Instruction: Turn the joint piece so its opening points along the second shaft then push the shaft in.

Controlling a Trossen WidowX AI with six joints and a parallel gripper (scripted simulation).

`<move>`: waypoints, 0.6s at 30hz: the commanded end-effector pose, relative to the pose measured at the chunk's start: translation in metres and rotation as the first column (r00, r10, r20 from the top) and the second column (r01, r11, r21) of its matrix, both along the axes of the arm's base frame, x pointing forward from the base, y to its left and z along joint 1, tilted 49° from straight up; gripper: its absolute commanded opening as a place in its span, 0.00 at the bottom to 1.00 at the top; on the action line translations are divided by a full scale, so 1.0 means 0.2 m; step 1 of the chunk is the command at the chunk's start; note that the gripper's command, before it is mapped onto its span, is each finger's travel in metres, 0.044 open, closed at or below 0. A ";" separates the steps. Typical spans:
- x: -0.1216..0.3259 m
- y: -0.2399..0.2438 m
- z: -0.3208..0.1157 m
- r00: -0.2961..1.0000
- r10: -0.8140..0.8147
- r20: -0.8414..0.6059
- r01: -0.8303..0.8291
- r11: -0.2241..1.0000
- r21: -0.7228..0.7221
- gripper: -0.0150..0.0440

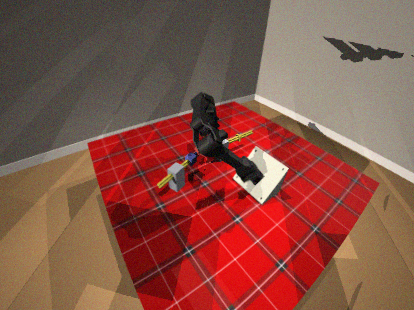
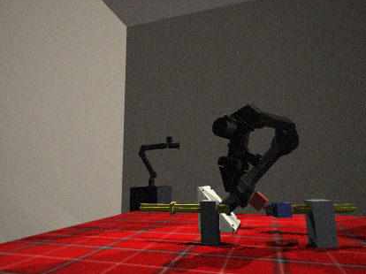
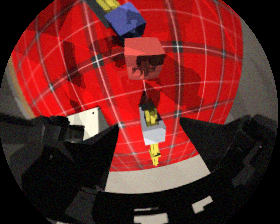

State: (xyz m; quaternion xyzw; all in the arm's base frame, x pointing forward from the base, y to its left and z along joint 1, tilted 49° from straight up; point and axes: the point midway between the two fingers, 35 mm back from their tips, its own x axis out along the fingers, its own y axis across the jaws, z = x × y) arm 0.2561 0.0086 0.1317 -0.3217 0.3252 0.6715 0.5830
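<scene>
The red joint piece (image 2: 258,201) (image 3: 144,46) sits tilted beside the blue hinge part (image 1: 191,157) (image 2: 281,209) (image 3: 126,19) on the first yellow shaft (image 2: 301,209). Its dark opening faces roughly toward the second shaft in the wrist view; exact alignment cannot be told. The first shaft's grey block (image 1: 176,177) (image 2: 320,224) stands upright. The second yellow shaft (image 1: 245,135) (image 2: 155,208) (image 3: 155,152) passes through its own grey block (image 2: 209,225) (image 3: 153,135), its near end apart from the red piece. My gripper (image 2: 236,186) (image 3: 150,123) is open and empty, above the second shaft's block.
My arm rises from a tilted white plate (image 1: 270,175) (image 2: 230,223) (image 3: 85,124), which stands beside the shafts on the red checked mat (image 1: 257,240). The second shaft carries a yellow collar (image 2: 172,208) on its outer part. Another dark arm (image 2: 148,162) stands far back.
</scene>
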 end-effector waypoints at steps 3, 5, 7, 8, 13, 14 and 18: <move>-0.03 0.10 -0.09 1.000 -0.001 -0.019 0.001 1.000 0.010 1.00; -0.03 0.11 -0.09 1.000 -0.001 -0.020 0.001 1.000 0.011 1.00; -0.03 0.11 -0.09 1.000 -0.001 -0.020 0.001 1.000 0.011 1.00; -0.03 0.12 -0.09 1.000 -0.001 -0.020 0.001 1.000 0.010 1.00; -0.02 0.20 0.00 1.000 -0.001 -0.019 0.002 1.000 0.009 1.00; -0.02 0.22 0.02 1.000 -0.001 -0.019 0.002 1.000 0.009 1.00; -0.03 0.30 0.11 1.000 -0.002 -0.019 0.002 1.000 0.011 1.00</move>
